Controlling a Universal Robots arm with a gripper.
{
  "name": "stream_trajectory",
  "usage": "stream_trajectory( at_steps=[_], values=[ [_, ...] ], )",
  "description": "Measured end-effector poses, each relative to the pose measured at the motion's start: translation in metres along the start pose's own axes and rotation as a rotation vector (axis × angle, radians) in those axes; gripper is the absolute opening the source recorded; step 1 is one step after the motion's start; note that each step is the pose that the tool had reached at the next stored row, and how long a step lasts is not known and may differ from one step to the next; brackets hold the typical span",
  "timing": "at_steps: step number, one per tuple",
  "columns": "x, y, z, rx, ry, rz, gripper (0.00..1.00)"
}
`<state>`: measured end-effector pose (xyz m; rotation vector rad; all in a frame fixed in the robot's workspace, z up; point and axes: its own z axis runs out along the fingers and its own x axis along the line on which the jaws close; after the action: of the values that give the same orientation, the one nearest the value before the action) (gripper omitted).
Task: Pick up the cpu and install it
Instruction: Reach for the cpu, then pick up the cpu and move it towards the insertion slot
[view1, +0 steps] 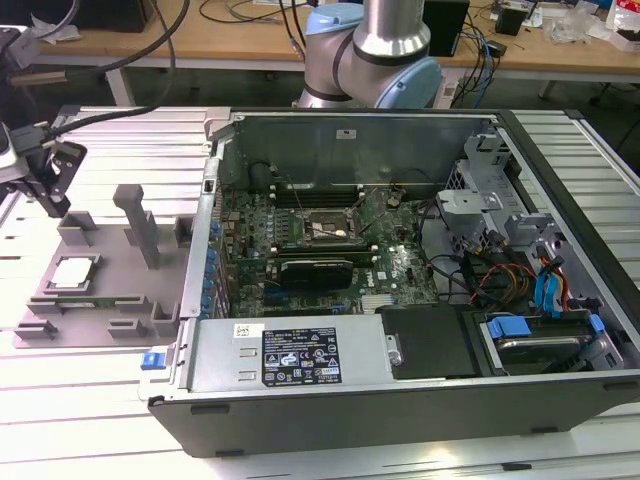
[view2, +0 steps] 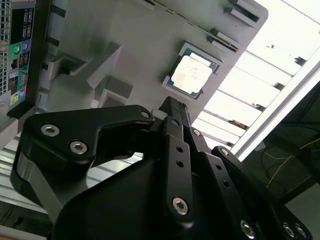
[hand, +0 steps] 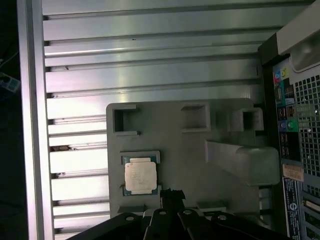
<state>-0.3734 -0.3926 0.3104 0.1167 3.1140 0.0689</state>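
The cpu (view1: 72, 272) is a small silver square lying flat in a recess of the grey moulded holder (view1: 112, 282), at the exterior view's left. Both wrist views look down on the cpu (view2: 191, 75) (hand: 140, 176) in its pocket. My gripper (view1: 52, 200) hangs above the holder's far left part, clear of the chip. Its black fingers (view2: 173, 111) meet in one narrow tip, shut on nothing, and that tip (hand: 171, 194) hangs well above the holder. The motherboard socket (view1: 325, 228) lies inside the open computer case (view1: 300, 355).
Upright blocks (view1: 135, 215) rise from the holder near the chip. The case's side wall (view1: 205, 230) stands between the holder and the motherboard. Cables and drive bays (view1: 520, 280) fill the case's right end. Ribbed aluminium table (hand: 150, 45) surrounds the holder.
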Motion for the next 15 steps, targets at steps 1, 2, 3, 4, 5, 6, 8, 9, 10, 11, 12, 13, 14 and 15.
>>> stream_trajectory(
  at_steps=[1, 2, 3, 4, 5, 6, 8, 9, 10, 11, 12, 13, 14, 15],
  values=[
    [0.0017, -0.0002, 0.0015, 0.0000, 0.0000, 0.000, 0.11],
    [0.0020, -0.0002, 0.0016, 0.0001, 0.0001, 0.000, 0.11],
    [0.0021, -0.0002, 0.0016, 0.0001, 0.0001, 0.000, 0.11],
    [0.0022, -0.0002, 0.0017, 0.0000, 0.0000, 0.000, 0.11],
    [0.0023, -0.0002, 0.0016, 0.0000, 0.0001, 0.000, 0.11],
    [0.0023, -0.0002, 0.0017, 0.0000, 0.0000, 0.000, 0.11],
    [0.0023, -0.0002, 0.0016, 0.0000, 0.0000, 0.000, 0.11],
    [0.0023, -0.0002, 0.0016, 0.0001, 0.0001, 0.000, 0.11],
    [0.0024, -0.0002, 0.0016, 0.0001, 0.0000, 0.000, 0.11],
    [0.0025, -0.0002, 0.0019, 0.0001, 0.0002, 0.000, 0.11],
    [0.0027, -0.0002, 0.0023, 0.0001, 0.0000, 0.000, 0.11],
    [0.0030, -0.0002, 0.0026, 0.0000, -0.0001, 0.000, 0.11],
    [0.0033, -0.0002, 0.0028, -0.0001, -0.0001, 0.000, 0.11],
    [0.0038, -0.0002, 0.0030, -0.0001, -0.0001, 0.000, 0.11]
  ],
)
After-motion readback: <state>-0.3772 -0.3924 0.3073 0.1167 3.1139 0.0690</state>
